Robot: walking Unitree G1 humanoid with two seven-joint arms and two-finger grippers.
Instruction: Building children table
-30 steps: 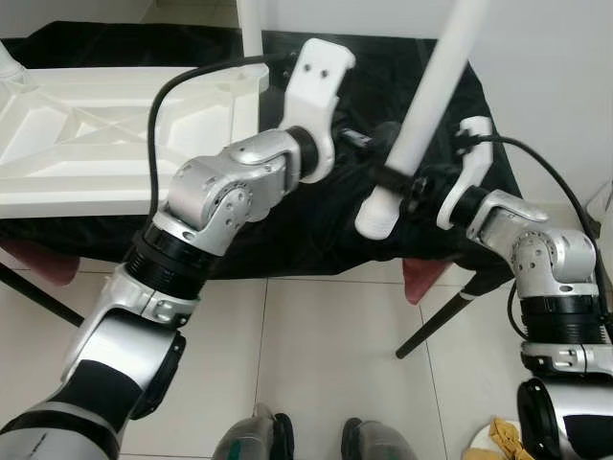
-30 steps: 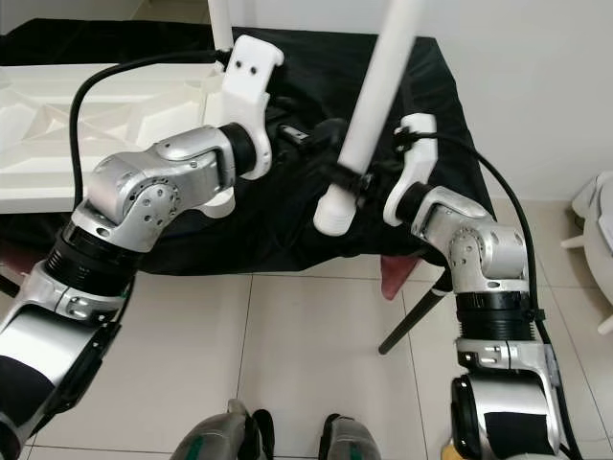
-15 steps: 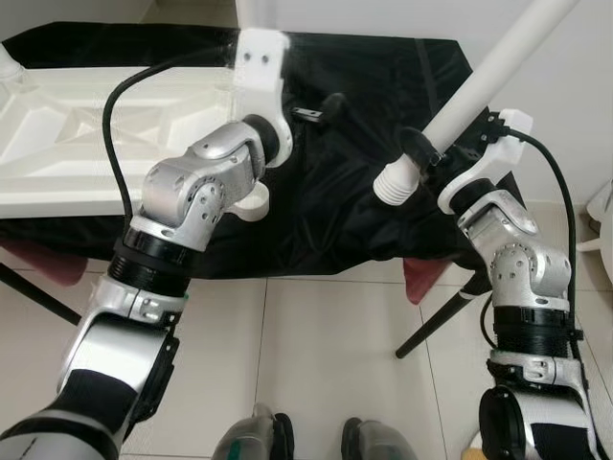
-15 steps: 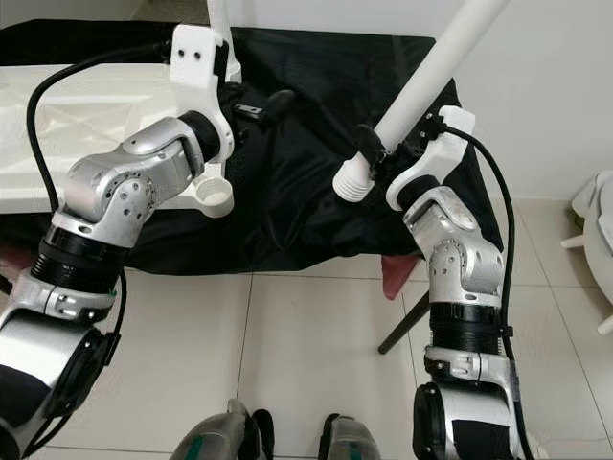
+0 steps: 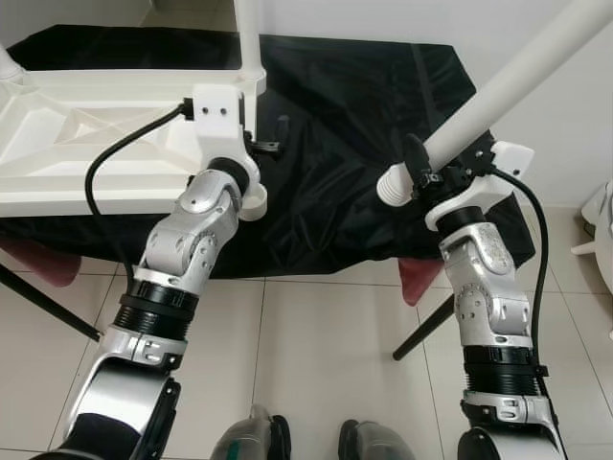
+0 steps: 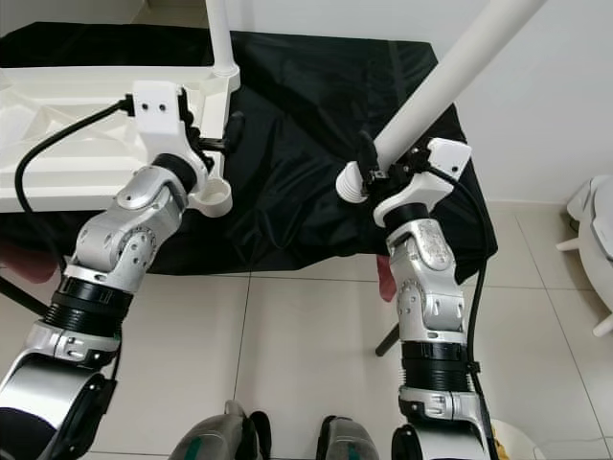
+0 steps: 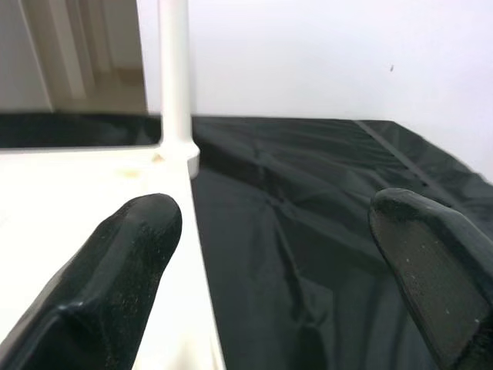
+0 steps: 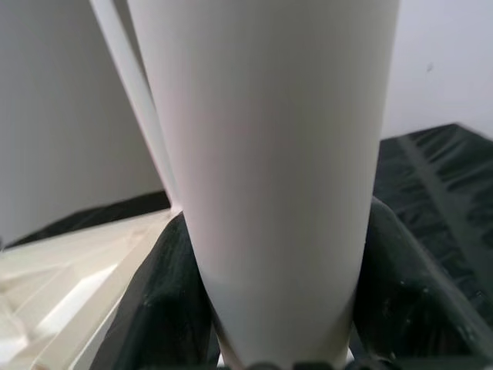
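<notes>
- Since a second ago I see the right gripper has swung the white table leg from steep to a slant up and away to the right, with its ribbed end now over the black cloth near the table's front edge.
- Its jaws pinch the leg just above that ribbed end.
- The left gripper has pulled back beside the corner of the upturned white tabletop, jaws spread and holding nothing.
- My left wrist view adds the fitted upright leg standing in that corner, beyond the tip of the left finger.
- The right wrist view shows the held leg close up, dark pads on either side.
</notes>
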